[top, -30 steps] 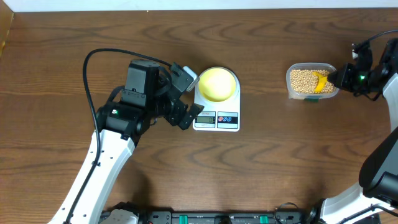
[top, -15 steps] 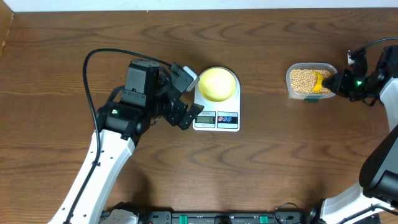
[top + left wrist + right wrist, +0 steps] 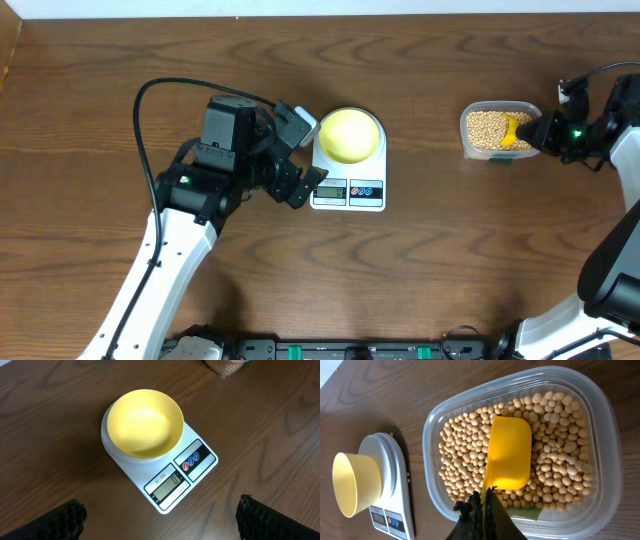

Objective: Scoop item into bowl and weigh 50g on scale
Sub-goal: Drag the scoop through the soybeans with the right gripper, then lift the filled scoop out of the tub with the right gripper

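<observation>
The right gripper [image 3: 482, 502] clamps the scoop [image 3: 509, 455] by its handle, blade resting on the beans [image 3: 465, 450] in the container [image 3: 605, 435], ready to dig. The left gripper [image 3: 160, 520], spread wide and holding nothing, hovers beside the scale [image 3: 192, 467], where the empty bowl [image 3: 145, 422] waits for beans.

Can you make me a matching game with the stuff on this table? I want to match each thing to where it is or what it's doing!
Things:
1. bowl
2. scoop
3. beans
4. left tool

Where or how:
A. lots of them, filling the clear container
B. empty, sitting on the scale
C. handle pinched by the right tool
D. open wide, holding nothing

Right pairs: 1-B, 2-C, 3-A, 4-D
</observation>
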{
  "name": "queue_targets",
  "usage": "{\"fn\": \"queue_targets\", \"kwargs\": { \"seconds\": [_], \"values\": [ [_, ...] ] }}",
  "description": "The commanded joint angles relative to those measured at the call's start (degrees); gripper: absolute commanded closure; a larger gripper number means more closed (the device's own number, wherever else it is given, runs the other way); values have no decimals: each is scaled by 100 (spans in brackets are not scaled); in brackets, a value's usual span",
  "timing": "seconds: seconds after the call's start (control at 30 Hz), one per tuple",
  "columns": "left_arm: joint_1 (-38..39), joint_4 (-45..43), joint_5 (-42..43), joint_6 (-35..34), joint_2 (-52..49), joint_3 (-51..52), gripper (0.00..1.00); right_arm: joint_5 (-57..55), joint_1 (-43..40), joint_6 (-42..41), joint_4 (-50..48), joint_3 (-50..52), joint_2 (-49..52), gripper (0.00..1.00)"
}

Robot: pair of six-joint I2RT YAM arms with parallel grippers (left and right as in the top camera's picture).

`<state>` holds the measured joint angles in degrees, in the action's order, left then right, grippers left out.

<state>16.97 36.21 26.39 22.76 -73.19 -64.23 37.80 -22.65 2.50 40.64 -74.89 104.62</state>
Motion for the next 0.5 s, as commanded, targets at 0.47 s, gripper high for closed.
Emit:
{"fn": "queue_targets", "kwargs": {
  "seconds": [0.47],
  "values": [
    [-20, 24, -52, 72, 22, 26, 2, 852, -409, -48, 184, 50, 55, 99]
  ]
}}
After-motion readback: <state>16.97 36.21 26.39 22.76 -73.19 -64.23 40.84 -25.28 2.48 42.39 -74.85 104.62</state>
